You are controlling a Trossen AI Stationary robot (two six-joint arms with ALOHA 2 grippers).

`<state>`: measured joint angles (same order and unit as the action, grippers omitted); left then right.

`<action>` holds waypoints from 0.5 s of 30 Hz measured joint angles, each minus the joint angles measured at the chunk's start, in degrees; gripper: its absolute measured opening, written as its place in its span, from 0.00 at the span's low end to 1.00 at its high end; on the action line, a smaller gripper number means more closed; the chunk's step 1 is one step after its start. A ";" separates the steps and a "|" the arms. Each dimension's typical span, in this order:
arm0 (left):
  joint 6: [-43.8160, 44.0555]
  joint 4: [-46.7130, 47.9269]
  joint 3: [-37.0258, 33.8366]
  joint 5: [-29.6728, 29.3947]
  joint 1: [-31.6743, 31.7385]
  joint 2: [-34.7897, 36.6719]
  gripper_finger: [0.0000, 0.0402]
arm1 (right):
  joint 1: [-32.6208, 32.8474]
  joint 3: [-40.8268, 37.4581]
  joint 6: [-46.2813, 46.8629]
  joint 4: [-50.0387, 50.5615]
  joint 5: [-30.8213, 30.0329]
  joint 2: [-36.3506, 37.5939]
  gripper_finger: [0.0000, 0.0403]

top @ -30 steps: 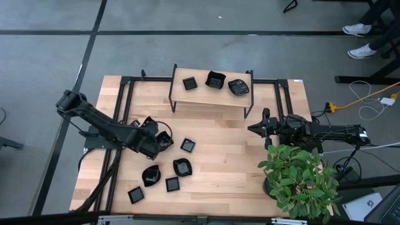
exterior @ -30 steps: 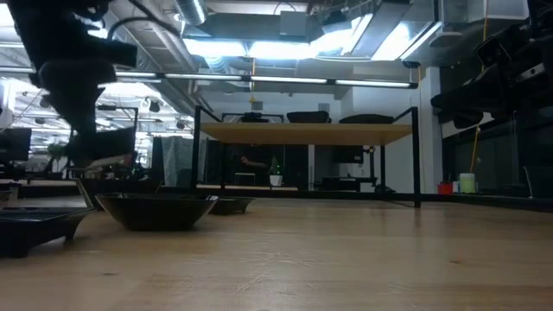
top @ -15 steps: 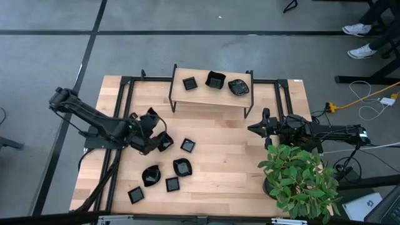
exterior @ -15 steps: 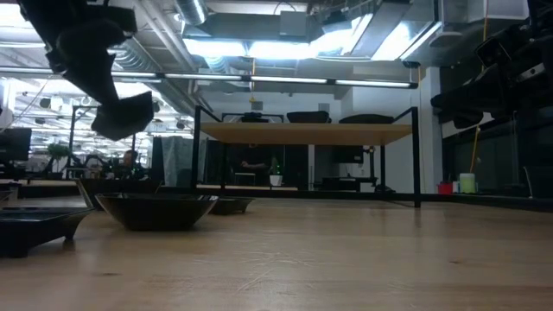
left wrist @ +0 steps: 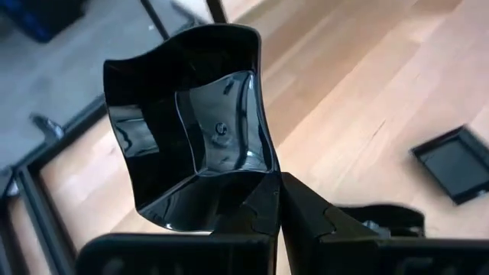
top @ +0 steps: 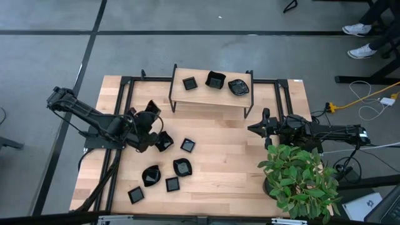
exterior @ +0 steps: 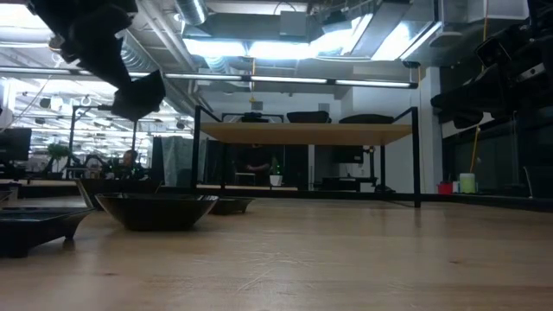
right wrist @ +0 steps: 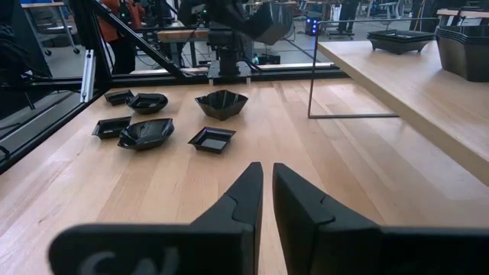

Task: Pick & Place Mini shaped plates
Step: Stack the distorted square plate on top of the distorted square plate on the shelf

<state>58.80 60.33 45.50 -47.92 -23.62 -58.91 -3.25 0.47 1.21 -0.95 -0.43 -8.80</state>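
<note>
- high view: left pincer now up off the tabletop, clear of the loose dishes below.
- left wrist view: clamped tight on the rim of one wavy-edged black dish, carried tilted in the air.
- means pick done; likely next a carry to the shelf, already bearing three dishes.
- right pincer parked at the right side, fingers nearly together, holding nothing.

Right gripper fingers nearly together, nothing between them, low over the wooden table. Six mini shaped plates sit ahead. Beyond, the other arm holds a black dish up.
</note>
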 joint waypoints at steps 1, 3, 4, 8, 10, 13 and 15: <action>-0.98 -1.03 0.00 -0.63 0.00 0.16 0.01 | 0.00 0.02 0.00 0.00 0.00 0.00 0.08; -3.98 -3.81 0.00 -1.88 0.11 0.52 0.01 | 0.00 0.02 0.00 0.00 0.00 0.02 0.08; -6.01 -5.66 0.00 -2.31 0.24 0.72 0.01 | -0.02 0.02 0.00 0.00 0.01 0.02 0.08; -16.46 -14.40 0.00 -3.53 1.84 1.45 0.01 | -0.02 0.00 0.00 0.00 0.00 0.00 0.08; -22.48 -19.36 0.00 -3.46 3.10 1.81 0.01 | -0.02 0.02 0.00 0.00 0.00 0.00 0.08; -31.86 -26.83 0.00 -2.42 5.53 1.99 0.01 | -0.02 0.02 -0.01 0.00 0.02 0.00 0.08; -38.45 -31.91 0.00 -0.57 7.52 1.99 0.01 | -0.02 0.02 0.00 0.00 0.02 0.02 0.08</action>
<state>20.35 28.43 45.50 -48.49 -16.09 -56.93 -3.27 0.49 1.21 -0.95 -0.40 -8.78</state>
